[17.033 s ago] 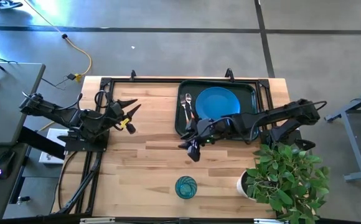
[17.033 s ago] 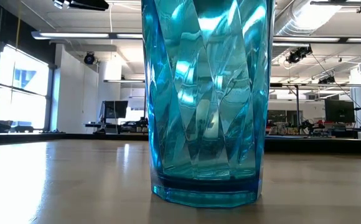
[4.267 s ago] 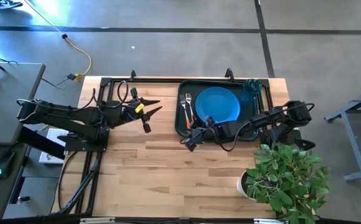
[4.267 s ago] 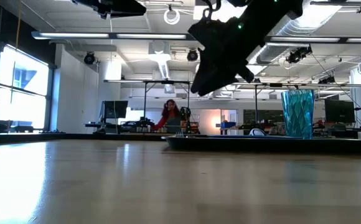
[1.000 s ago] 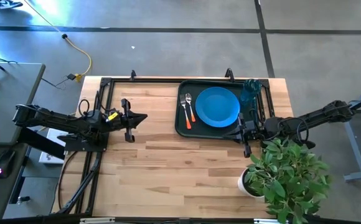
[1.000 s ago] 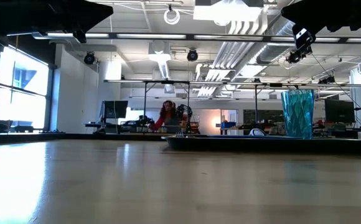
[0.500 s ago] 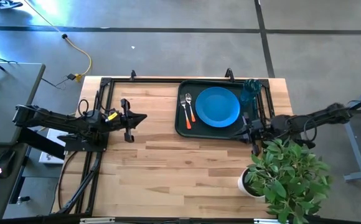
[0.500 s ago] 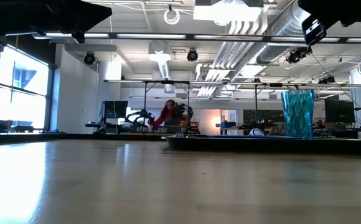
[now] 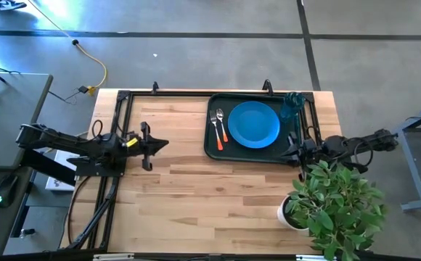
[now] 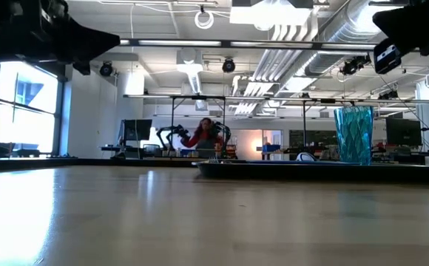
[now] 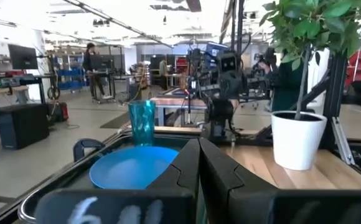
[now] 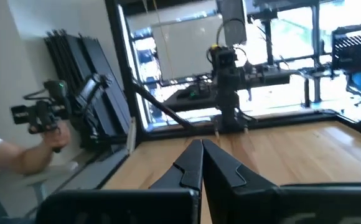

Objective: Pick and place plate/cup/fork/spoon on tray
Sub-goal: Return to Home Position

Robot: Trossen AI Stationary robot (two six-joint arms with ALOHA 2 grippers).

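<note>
Bare wooden table (image 9: pixel 196 188) between the arms, potted plant (image 9: pixel 334 206) crowding the right tool (image 9: pixel 292 154), tray (image 9: pixel 212 148) beyond.

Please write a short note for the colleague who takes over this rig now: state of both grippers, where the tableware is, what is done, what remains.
Left gripper: shut, empty, above the table's left side.
Right gripper: shut, empty, by the tray's front right corner, next to the plant.
Plate: in the middle of the tray.
Fork and spoon: side by side on the tray, left of the plate.
Cup: upright in the tray's far right corner.
Done: all four pieces are on the tray.
Left: nothing appears to remain except parking the arms.
</note>
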